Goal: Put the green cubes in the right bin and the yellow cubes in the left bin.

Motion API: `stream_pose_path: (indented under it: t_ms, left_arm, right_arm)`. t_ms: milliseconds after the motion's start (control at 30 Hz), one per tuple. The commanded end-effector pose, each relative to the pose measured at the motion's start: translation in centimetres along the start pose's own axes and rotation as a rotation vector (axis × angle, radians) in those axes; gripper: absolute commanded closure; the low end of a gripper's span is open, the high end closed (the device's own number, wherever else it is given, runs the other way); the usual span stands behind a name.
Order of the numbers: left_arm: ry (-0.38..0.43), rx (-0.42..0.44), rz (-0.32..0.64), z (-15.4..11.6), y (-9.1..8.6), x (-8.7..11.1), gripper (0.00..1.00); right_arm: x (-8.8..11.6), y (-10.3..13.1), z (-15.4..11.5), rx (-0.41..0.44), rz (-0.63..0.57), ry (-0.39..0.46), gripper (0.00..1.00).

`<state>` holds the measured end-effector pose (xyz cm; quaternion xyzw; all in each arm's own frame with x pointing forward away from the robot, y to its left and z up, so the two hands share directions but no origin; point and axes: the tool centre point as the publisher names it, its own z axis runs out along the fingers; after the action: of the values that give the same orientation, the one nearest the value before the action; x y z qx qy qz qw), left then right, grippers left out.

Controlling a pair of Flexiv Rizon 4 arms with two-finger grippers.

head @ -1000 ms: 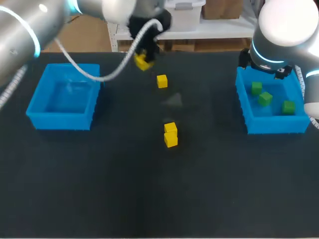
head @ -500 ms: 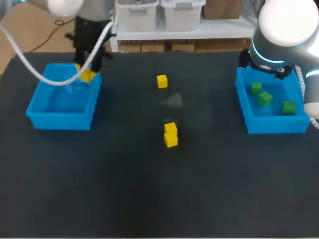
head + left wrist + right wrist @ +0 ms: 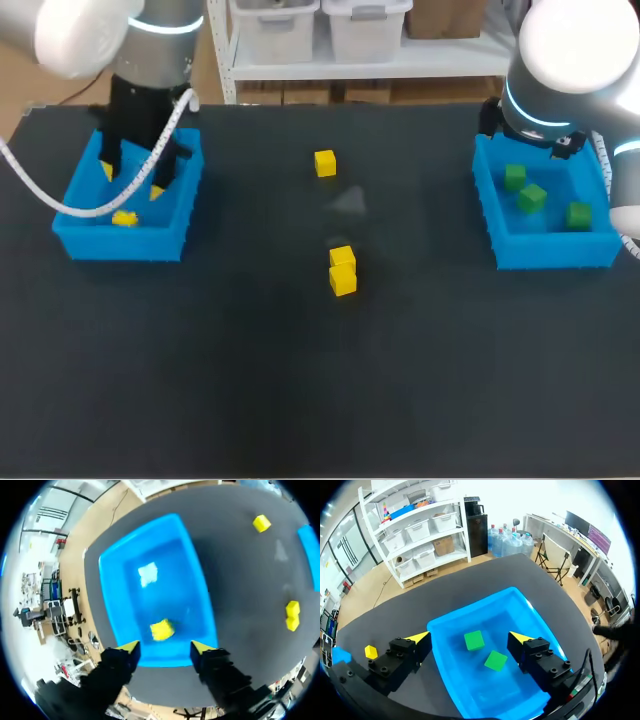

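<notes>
At the left of the head view, the left gripper [image 3: 132, 181] is hanging over the left bin [image 3: 75, 238] with its fingers spread and nothing between them. 1 yellow cube [image 3: 124, 217] is lying loose on the bin's floor near the front wall; in the left wrist view that cube [image 3: 162, 629] is sitting just ahead of the open fingertips, touching neither. So this delivery is looking finished, and the step in hand is probably the getaway and the next pick. The arm should be rising straight up before it swings, because the fingers are standing close to the bin's walls and a sideways start could drag the bin across the table [image 3: 200, 380]. Moving toward the middle, a single yellow cube [image 3: 325, 163] is sitting alone in the upper centre of the frame – the easier target, with free space on every side. Below it, a pair of yellow cubes [image 3: 342, 268] are touching each other, so the fingers should be closing across sides that are not shared, or the neighbour is likely to get knocked. At the right, the right bin [image 3: 498, 215] is holding 3 green cubes [image 3: 532, 198], and no green cube is showing on the table. The right gripper [image 3: 470, 639] is hovering above that bin with its fingers apart and empty – well out of the left arm's way.
</notes>
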<state>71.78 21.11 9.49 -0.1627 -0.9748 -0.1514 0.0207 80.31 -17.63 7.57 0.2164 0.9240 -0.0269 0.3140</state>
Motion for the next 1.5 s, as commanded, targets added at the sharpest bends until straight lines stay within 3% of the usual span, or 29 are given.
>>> stream_pose_path:
  t_ms: [33,300,567,833,967,1133,1367,1500]
  left_arm:
    - [-0.310,0.072,0.070,-1.9,-1.1,-1.0,0.00]
    - [-0.451,0.109,0.296,-5.6,-6.7,-7.5,0.00]
    - [-0.426,0.132,0.462,-4.6,-10.9,-13.8,0.00]
    - [-0.378,0.181,0.618,-3.3,-13.8,-19.1,0.00]
    - [-0.357,0.203,0.675,-2.8,-15.3,-21.0,0.00]
    - [-0.269,0.217,0.750,-1.0,-17.4,-22.6,0.00]
    - [-0.248,0.223,0.813,-0.7,-20.3,-23.6,0.00]
    - [-0.248,0.220,0.828,-0.7,-20.9,-24.0,0.00]
  right_arm:
    - [0.1,-0.1,0.0,-0.001,0.001,-0.004,0.00]
    - [0.1,-0.1,0.0,-0.001,0.001,-0.004,0.00]
    - [0.1,-0.1,0.0,-0.001,0.001,-0.004,0.00]
    - [0.1,-0.1,0.0,-0.001,0.001,-0.004,0.00]
    - [0.1,-0.1,0.0,-0.001,0.001,-0.004,0.00]
    - [0.1,-0.1,0.0,-0.001,0.001,-0.004,0.00]
    - [0.1,-0.1,0.0,-0.001,0.001,-0.004,0.00]
    - [0.1,-0.1,0.0,-0.001,0.001,-0.004,0.00]
